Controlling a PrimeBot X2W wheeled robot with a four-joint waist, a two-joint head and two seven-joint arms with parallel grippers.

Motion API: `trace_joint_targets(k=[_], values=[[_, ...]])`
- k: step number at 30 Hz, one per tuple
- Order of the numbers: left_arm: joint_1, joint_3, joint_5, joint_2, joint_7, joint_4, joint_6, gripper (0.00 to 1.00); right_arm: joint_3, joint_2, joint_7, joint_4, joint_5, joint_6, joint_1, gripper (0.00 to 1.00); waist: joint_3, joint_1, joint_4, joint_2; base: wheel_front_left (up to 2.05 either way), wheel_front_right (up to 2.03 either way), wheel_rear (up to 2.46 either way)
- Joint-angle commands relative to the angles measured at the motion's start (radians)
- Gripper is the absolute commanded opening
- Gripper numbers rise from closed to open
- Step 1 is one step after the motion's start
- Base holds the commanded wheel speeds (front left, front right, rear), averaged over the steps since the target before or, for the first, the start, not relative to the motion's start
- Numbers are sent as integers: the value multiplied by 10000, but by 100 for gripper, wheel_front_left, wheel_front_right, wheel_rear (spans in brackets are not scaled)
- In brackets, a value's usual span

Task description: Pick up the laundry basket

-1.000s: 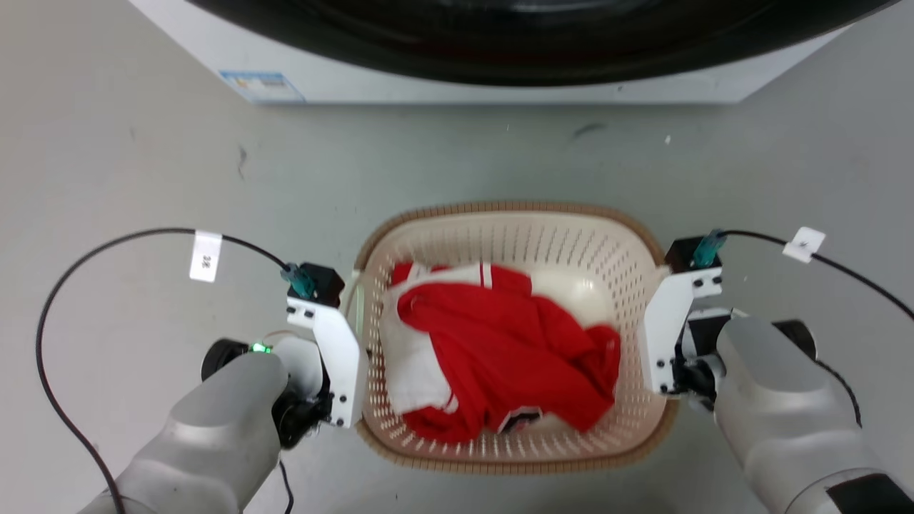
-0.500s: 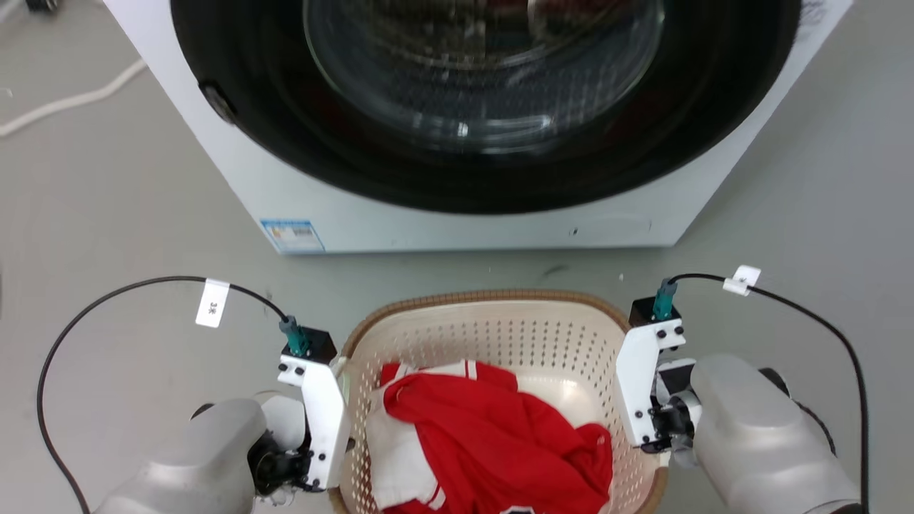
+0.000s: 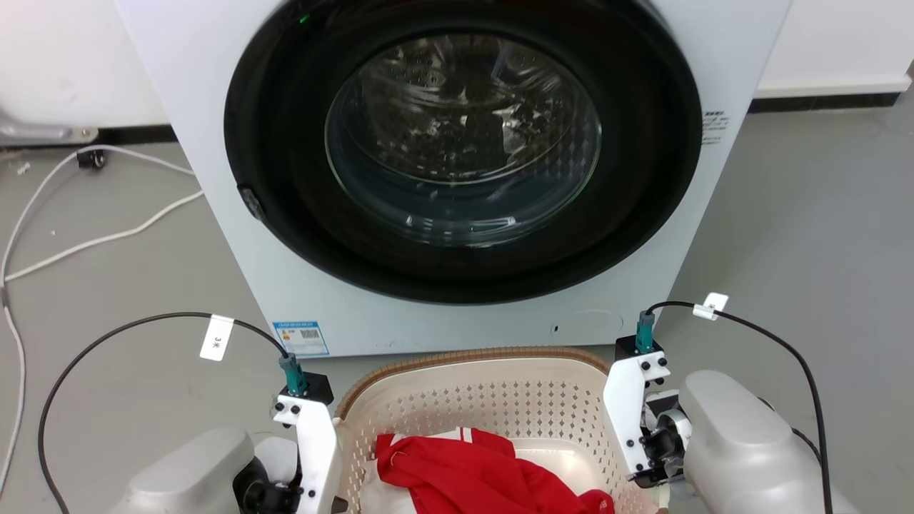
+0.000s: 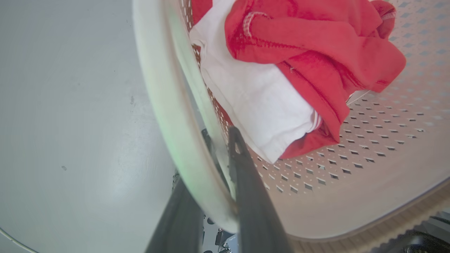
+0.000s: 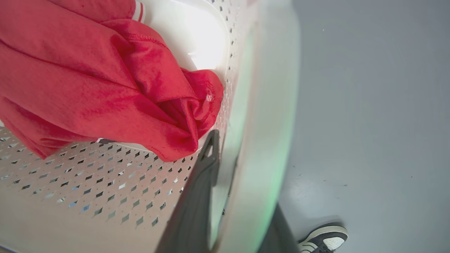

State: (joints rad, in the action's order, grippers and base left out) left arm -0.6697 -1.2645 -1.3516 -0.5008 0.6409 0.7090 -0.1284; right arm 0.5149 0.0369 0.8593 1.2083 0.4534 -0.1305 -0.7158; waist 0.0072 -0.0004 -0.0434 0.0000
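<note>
The laundry basket (image 3: 468, 360) sits low and centred in my head view. Its brown far rim is close in front of the washer (image 3: 207, 178), just short of the white base panel under the dark door glass (image 3: 464, 143), and that is my tight edge. Grey floor (image 3: 821, 228) lies open to the right. It is open to the left too, apart from a white cable (image 3: 107, 235) trailing on the far left, well apart from the basket. My two arms flank the basket, one on each short side. The left gripper (image 4: 220, 140) straddles the left side, one dark finger inside against the perforated wall and the other outside under the white left handle (image 4: 165, 105), pinching that side between them. The right gripper (image 5: 230, 154) mirrors it, with its inner finger on the wall and its outer finger beyond the right handle (image 5: 270, 116), clamped likewise. Inside, a red garment (image 3: 457, 475) lies over a white cloth (image 4: 260, 105), both close to the inner fingers, and I cannot tell whether they touch. In the right wrist view a person's shoe (image 5: 325, 239) stands on the floor beyond the basket's right side.
</note>
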Motion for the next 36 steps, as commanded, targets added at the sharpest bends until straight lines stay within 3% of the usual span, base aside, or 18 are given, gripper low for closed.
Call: trace_joint_targets(k=[1,14,36], values=[[166,-95,63,-323,160,36,-34,0,142,242,140,-98,-3,-4,1,0,-268,4,-105,0,0,0,0],[361,-153,-323,-297,1007,-46,-39,0,519,226,458,-276,574,-15,122,0,-979,4,-75,0,0,0,0],[110,-167,-162,-201,771,263,-38,0,697,236,23,171,895,-15,55,0,-1121,4,-81,0,0,0,0]])
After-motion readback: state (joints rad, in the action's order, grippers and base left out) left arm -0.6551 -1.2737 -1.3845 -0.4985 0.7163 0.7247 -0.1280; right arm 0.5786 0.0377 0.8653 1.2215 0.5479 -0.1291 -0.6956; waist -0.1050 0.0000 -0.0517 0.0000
